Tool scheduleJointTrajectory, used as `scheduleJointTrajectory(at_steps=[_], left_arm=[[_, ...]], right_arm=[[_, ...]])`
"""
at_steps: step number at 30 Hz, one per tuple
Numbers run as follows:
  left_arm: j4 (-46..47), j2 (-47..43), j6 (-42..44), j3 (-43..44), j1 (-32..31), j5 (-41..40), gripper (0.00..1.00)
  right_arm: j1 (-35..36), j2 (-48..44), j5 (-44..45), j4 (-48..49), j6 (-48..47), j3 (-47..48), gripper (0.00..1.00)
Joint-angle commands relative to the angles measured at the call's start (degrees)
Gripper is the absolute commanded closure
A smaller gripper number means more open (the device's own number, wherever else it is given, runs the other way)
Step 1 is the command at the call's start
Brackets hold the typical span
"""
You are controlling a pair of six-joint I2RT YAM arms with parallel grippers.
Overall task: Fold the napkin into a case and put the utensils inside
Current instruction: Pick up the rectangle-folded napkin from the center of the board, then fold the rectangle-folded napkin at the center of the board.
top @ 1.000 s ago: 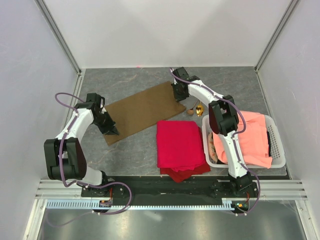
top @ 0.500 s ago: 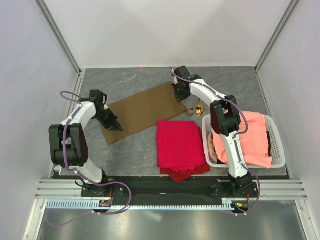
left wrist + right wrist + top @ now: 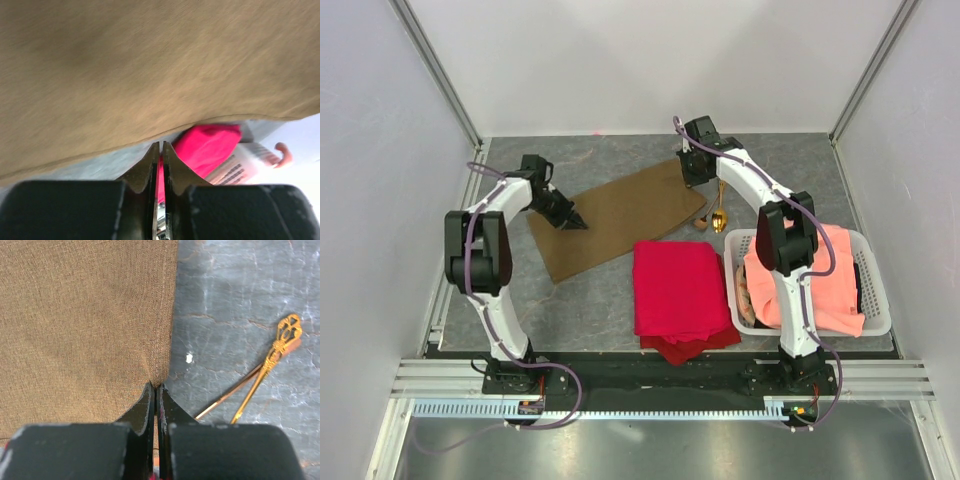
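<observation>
At one edge of the napkin [image 3: 620, 215], your right fingers [image 3: 145, 407] just clamped the cloth. Left fingers [image 3: 145, 170] are narrow but empty, moving above the napkin.

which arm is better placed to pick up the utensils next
Right. The utensils lie just beside the right gripper, which pinches the napkin's right edge. The left gripper is across the napkin, at its left edge, far from them.
</observation>
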Motion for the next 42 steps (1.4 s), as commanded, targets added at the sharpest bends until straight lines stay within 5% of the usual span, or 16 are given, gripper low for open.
scheduleJointTrajectory(at_steps=[1,9,26,42], left_arm=[[5.34,6.29,-8.03,9.15,-4.10,2.39,0.89],[7.63,18.06,-16.64,21.19,-7.62,-1.12,0.90],[8.16,28.09,-23.85,28.41,-11.57,-4.29,0.92],[1.32,18.96,-13.32,31.58,-9.64,-5.87,0.90]], right_arm=[[-0.07,-3.96,-0.55,0.42,-1.43,-1.26,1.00],[-0.07,-4.84,-2.12,0.42,-0.73,-0.47,1.00],[0.10,-8.70,-8.11,0.94,2.17,-0.91,1.00],[3.97,-9.06,-14.44,2.18,6.83,3.13,1.00]])
